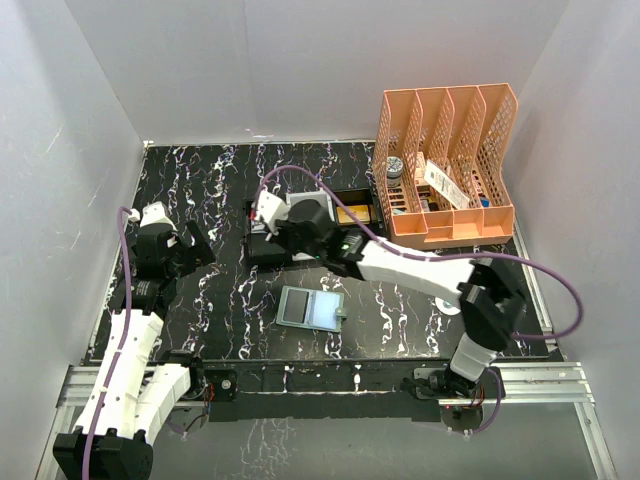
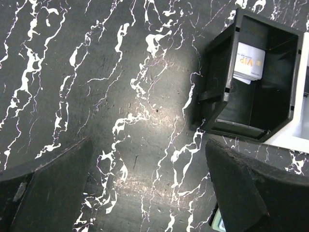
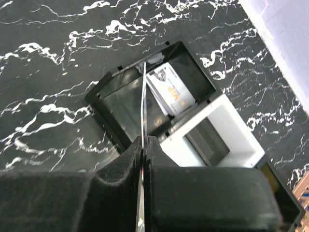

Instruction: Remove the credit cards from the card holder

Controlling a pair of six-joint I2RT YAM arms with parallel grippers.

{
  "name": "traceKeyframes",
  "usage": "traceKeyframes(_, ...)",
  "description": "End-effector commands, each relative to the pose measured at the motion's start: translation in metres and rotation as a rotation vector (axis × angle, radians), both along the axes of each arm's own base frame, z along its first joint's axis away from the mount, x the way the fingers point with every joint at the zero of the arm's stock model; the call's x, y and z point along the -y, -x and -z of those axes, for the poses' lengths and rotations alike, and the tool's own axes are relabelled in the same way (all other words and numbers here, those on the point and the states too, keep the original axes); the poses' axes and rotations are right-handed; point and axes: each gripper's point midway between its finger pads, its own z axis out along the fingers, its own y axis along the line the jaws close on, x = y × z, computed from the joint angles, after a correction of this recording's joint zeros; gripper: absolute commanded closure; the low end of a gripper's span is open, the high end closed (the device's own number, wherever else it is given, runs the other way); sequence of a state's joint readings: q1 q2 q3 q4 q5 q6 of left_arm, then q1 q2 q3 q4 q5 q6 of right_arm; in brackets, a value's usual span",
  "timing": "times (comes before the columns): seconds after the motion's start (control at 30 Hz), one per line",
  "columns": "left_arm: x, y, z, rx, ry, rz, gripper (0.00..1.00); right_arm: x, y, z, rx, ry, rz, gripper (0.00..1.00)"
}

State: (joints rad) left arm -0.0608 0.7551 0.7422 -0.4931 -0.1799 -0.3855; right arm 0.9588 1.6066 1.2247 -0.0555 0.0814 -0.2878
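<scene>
The card holder (image 1: 311,308) lies open on the table's near middle, its pale blue-green inside facing up. My right gripper (image 1: 270,215) (image 3: 145,140) is shut on a thin credit card (image 3: 144,96), seen edge-on and held upright over the black tray (image 3: 104,104). A white card marked VIP (image 3: 174,92) (image 2: 248,63) lies inside that tray. The white tray (image 3: 227,121) beside it holds a dark grey card (image 3: 207,142). My left gripper (image 1: 195,245) (image 2: 149,159) hangs open over bare table at the left, with nothing between its fingers (image 2: 251,188).
An orange file rack (image 1: 445,165) with small items stands at the back right. Another black tray (image 1: 352,210) sits between it and the white tray (image 1: 305,205). White walls close in the black marbled table (image 1: 220,180) on three sides.
</scene>
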Motion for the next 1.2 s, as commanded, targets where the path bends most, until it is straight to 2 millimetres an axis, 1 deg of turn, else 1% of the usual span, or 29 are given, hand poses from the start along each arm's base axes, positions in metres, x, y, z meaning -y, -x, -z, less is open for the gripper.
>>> traceKeyframes(0.0,-0.007,-0.001,-0.001,-0.014,-0.028,-0.029,0.01,-0.023,-0.036,-0.011,0.112,0.06,0.085,1.0)
traceKeyframes(0.13,-0.013,0.002,-0.002,-0.011,-0.044,-0.061,0.01,-0.035,-0.061,0.0,0.145,0.116,0.152,1.0)
traceKeyframes(0.23,-0.014,0.002,-0.005,0.003,-0.045,-0.065,0.01,-0.037,-0.075,0.008,0.174,0.177,0.189,1.0)
traceKeyframes(0.33,-0.011,-0.001,-0.006,0.02,-0.042,-0.039,0.01,-0.038,-0.088,0.017,0.205,0.217,0.227,1.0)
traceKeyframes(0.6,-0.011,-0.002,-0.004,0.002,-0.058,-0.028,0.01,-0.051,-0.105,0.044,0.252,0.29,0.2,1.0)
traceKeyframes(0.77,-0.016,0.0,-0.004,0.0,-0.073,-0.049,0.01,-0.06,-0.117,0.052,0.267,0.292,0.179,1.0)
traceKeyframes(0.87,-0.017,0.0,-0.005,0.004,-0.083,-0.051,0.01,-0.06,-0.127,0.061,0.296,0.331,0.194,1.0)
traceKeyframes(1.0,-0.02,0.0,-0.004,-0.006,-0.09,-0.062,0.01,-0.06,-0.141,0.062,0.341,0.354,0.209,1.0)
traceKeyframes(1.17,-0.028,0.003,-0.005,-0.012,-0.108,-0.11,0.01,-0.064,-0.148,0.076,0.343,0.384,0.188,1.0)
